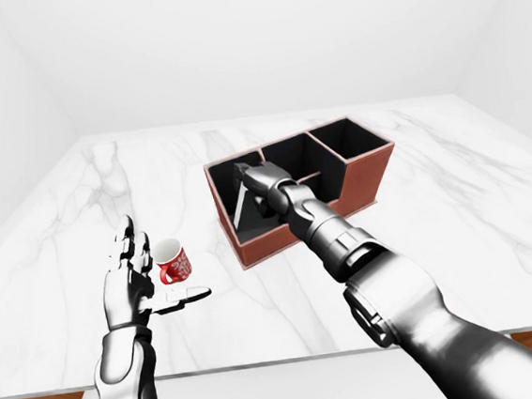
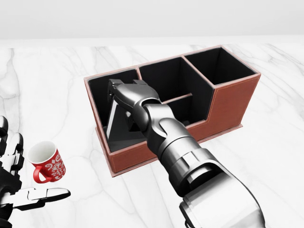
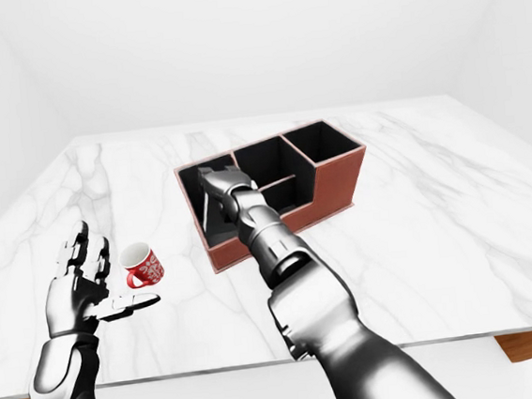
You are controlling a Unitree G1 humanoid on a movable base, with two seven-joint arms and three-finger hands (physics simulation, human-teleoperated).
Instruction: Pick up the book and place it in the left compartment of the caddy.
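Head view – right hand (image 2: 124, 95): it is lowered into the left compartment of the caddy (image 2: 232, 102); its fingers are seen wrapped over the top edge of the book (image 2: 113, 122), so it is judged clenched on the book.
Head view – book: it is seen inside the left compartment, leaning tilted, its pale page edge turned to the left; whether its lower edge rests on the floor of the compartment cannot be told.
Head view – left hand (image 2: 14, 183): it is held released at the near left edge, fingers spread, nothing gripped.
Head view – mug (image 2: 46, 161): a red patterned mug is seen just beside the left hand, on the marble table (image 2: 266, 156), well apart from the caddy.
Left-eye view – layout: the caddy is set at the far middle of the table, the mug to its near left, and the open left hand is raised close by the mug without closing round it.
Right-eye view – right arm: it is reached from the near side over the caddy's near wall into the left compartment.
Progress: the pick-up is judged done and the book is already within the target compartment; only the letting go and the withdrawal of the hand are left.
Count: one book, one caddy with four compartments, one mug, one table, two hands.
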